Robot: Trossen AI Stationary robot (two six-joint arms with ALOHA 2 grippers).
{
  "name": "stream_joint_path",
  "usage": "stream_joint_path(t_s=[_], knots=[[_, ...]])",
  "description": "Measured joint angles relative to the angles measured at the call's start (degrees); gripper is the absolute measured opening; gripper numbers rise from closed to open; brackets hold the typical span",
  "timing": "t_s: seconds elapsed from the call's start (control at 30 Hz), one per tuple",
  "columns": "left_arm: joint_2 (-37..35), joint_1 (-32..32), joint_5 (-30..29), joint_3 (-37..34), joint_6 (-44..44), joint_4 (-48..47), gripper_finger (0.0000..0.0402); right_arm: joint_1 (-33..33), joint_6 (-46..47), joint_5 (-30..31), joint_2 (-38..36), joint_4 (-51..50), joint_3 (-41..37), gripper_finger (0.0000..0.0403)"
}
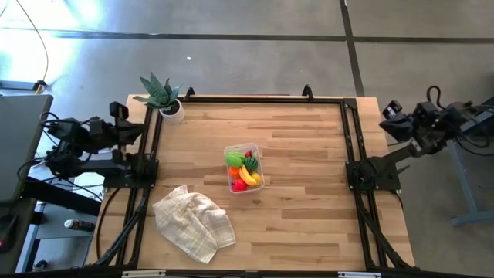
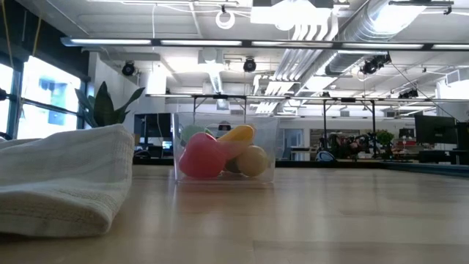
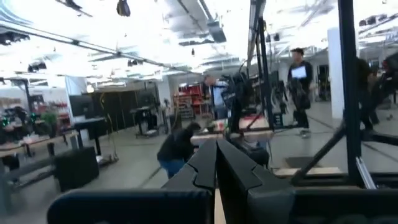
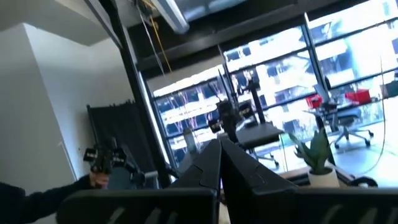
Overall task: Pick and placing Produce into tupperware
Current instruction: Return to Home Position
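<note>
A crumpled white checked cloth [image 1: 193,224] lies nearest the front edge of the wooden desk [image 1: 309,154], left of centre, and in the low view it fills the near left corner. Beyond it, near the middle of the desk and apart from the cloth, the tupperware [image 2: 265,132] stands upright and uncovered. All the produce [image 1: 243,171] in view sits inside it, heaped together: a yellow banana [image 1: 248,177] lies on top toward the tub's right side, with a green piece [image 1: 234,158] at the far end, an orange piece [image 1: 234,173] in the middle and a red piece [image 1: 239,185] at the near end. Farther back, at the far left corner of the desk, stands a spiky green plant [image 1: 162,94] in a white pot.

Both arms are folded back off the desk, well away from the tub. The left arm [image 1: 89,143] is beyond the left edge and the right arm [image 1: 432,123] beyond the right edge. The left gripper [image 3: 216,146] has its fingers pressed together with nothing between them and points out into the room, where two people show in the distance. The right gripper [image 4: 219,144] likewise has its fingers closed together and holds nothing.
</note>
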Motion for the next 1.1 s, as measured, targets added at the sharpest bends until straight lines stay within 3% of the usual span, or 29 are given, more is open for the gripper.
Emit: stream_joint_path(t_s=[0.33, 0.53, 0.83, 1.1], knots=[[-0.2, 0.0, 2.1, -1.1, -0.6, 0.2, 0.0003, 0.0, -1.0, 0.0, -1.8, 1.2, -3.4, 0.0], [-0.2, 0.0, 5.2, -9.0, -1.0, 8.4, 0.0003, 0.0, -1.1, -6.8, -1.7, 24.9, -20.0, 0.0], [-0.1, 0.0, 7.0, -23.5, -4.5, 25.6, 0.0003, 0.0, 3.2, -8.3, -1.8, 56.3, -40.3, 0.0], [-0.2, 0.0, 7.0, -35.2, -8.2, 42.6, 0.0003, 0.0, 7.9, -8.3, -1.8, 69.4, -50.5, 0.0]])
